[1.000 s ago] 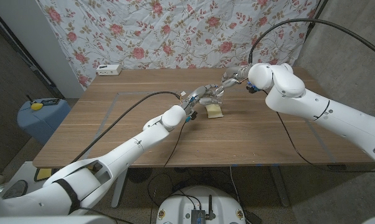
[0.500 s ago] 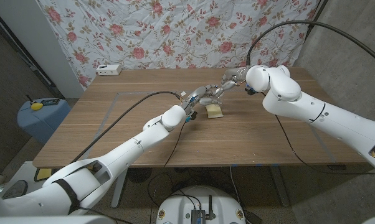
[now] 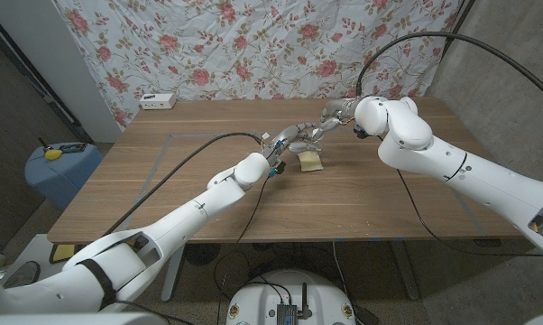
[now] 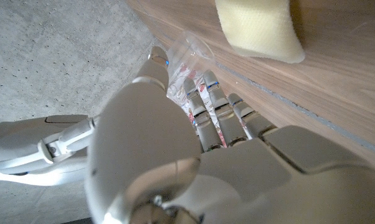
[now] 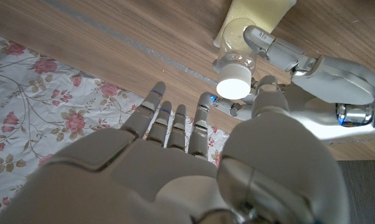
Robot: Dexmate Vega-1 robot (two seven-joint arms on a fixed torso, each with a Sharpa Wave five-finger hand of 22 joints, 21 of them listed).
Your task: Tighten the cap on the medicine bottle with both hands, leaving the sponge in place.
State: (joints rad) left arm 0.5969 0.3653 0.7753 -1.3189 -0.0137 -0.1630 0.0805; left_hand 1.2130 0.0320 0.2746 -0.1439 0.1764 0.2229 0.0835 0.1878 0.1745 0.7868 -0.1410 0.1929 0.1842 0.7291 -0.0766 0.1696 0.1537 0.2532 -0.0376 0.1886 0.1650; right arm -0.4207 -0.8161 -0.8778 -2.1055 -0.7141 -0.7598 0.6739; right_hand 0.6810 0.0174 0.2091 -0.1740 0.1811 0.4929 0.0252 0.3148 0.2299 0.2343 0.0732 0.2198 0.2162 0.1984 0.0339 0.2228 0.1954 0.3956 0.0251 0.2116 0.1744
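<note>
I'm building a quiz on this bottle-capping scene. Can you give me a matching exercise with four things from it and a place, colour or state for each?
Things:
1. medicine bottle
2. cap
3. sponge
4. right hand

Descriptions:
a. pale yellow, lying on the table
b. white, sitting on the bottle's top
c. clear plastic, held by the left hand
d. fingers spread, holding nothing, close to the cap

Pairs: 1-c, 2-b, 3-a, 4-d
</note>
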